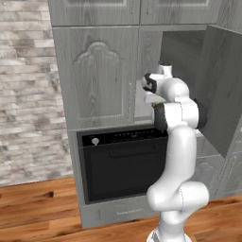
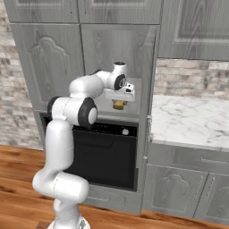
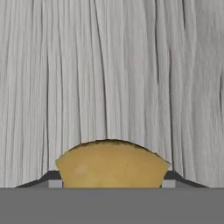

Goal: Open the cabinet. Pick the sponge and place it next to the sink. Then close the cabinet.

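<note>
Sponge [image 3: 112, 164], mustard-yellow and rounded, is seen in the hand view between the two dark finger tips, which are pressed against its left and right sides, so the gripper [image 2: 119, 103] is clamped on it. In the right base view the sponge is seen just under the hand, inside the cabinet [image 2: 118, 49], just above the shelf floor. One cabinet door [image 1: 225, 90] is swung open to the right in the left base view; the other door [image 1: 97, 75] is shut. Grey wood grain of the cabinet inside is seen behind the sponge. A black oven [image 1: 120, 163] is placed below the cabinet. A marble counter [image 2: 192, 118] is seen to the right.
</note>
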Controlling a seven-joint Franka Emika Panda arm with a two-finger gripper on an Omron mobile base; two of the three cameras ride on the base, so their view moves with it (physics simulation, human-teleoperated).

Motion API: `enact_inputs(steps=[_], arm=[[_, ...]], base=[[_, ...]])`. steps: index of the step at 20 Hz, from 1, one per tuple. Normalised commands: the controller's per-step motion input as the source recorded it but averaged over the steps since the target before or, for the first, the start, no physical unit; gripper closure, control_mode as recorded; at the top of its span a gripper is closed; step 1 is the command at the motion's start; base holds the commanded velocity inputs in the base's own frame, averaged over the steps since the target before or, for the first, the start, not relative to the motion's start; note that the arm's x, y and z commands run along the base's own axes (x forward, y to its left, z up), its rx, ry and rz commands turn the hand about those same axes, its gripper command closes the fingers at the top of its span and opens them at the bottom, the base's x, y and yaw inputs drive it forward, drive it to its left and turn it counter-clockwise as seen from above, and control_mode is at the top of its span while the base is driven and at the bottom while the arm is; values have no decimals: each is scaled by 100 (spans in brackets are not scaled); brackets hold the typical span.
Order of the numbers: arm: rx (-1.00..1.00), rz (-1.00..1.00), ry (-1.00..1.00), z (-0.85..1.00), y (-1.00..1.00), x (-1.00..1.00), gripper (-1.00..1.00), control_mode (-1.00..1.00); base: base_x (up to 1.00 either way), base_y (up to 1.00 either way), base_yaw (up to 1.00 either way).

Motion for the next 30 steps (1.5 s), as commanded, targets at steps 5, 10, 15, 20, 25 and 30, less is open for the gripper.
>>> enact_inputs(steps=[5,10,15,20,25,30], arm=[[5,0,-15,17,0,-76,100,-100],[2,0,-13,27,0,-76,100,-100],[0,0,-13,45,0,-87,100,-100],[0,0,-8,67,0,-86,100,-100],[0,0,-1,76,0,-91,100,-100],[0,0,0,71,1,-94,100,-100]], base=[[0,0,0],[0,0,0],[0,0,0],[0,0,0],[0,0,0],[0,0,0]])
